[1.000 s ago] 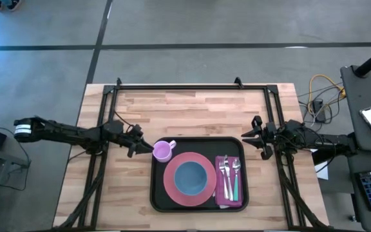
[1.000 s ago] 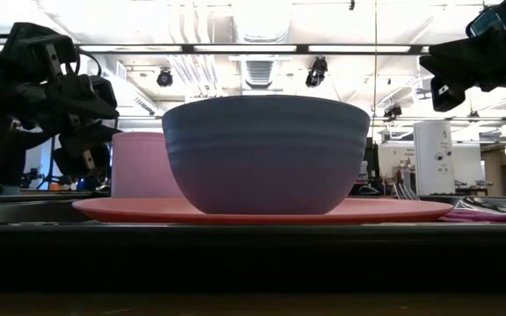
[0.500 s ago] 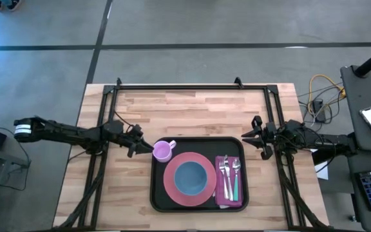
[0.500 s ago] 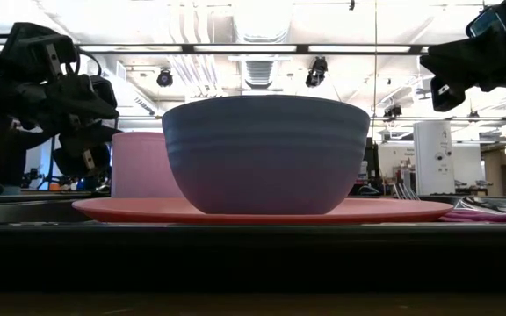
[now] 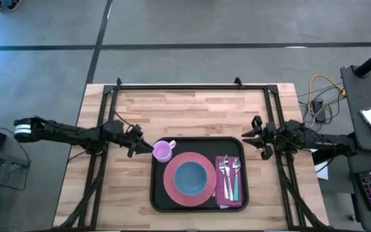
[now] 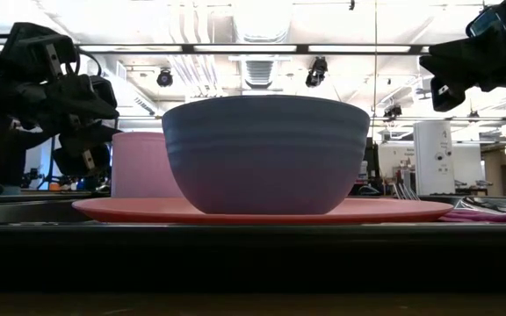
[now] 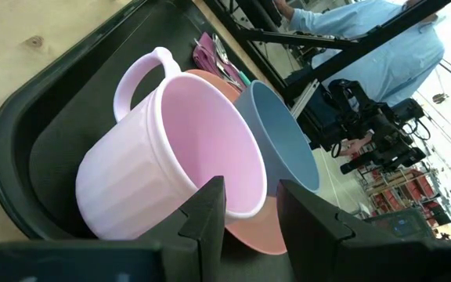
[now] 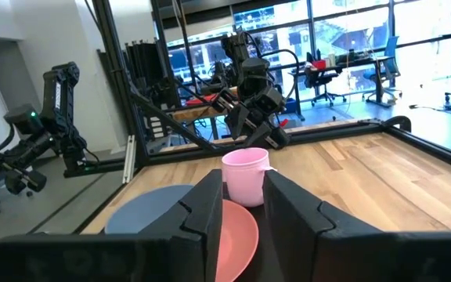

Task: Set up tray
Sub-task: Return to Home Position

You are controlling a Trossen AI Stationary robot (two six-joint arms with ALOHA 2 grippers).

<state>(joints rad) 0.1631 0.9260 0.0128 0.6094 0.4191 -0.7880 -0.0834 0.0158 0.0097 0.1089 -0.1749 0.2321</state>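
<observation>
The black tray [image 5: 154, 193] lies on the wooden table, near the front. It carries a pink plate [image 5: 172, 188] with a blue bowl [image 5: 190, 178] on it. At its right is cutlery [image 5: 229, 173] on a magenta napkin. A pale pink mug [image 5: 163, 150] stands upright in its far left corner. My left gripper [image 5: 148, 148] reaches in from the table's left, slightly open, with its fingers astride the mug's rim [image 7: 249, 210]. My right gripper [image 5: 257, 137] hangs above the table just right of the tray. Its fingers stand a little apart with nothing between them [image 8: 243, 196]. My left gripper has one finger [image 7: 206, 211] inside the mug and the other [image 7: 308, 223] outside it, at the rim on the side away from the handle. A gap shows between the outer finger and the wall. Whether the inner finger touches the mug I cannot tell. The mug rests on the tray.
Bare wood [image 5: 192, 109] spreads over the far half of the table. Black frame rails [image 5: 192, 86] run along its far, left and right sides. A person in a light blue shirt [image 7: 382, 39] is beyond the table. Cables and a desk [image 5: 366, 116] are at the right.
</observation>
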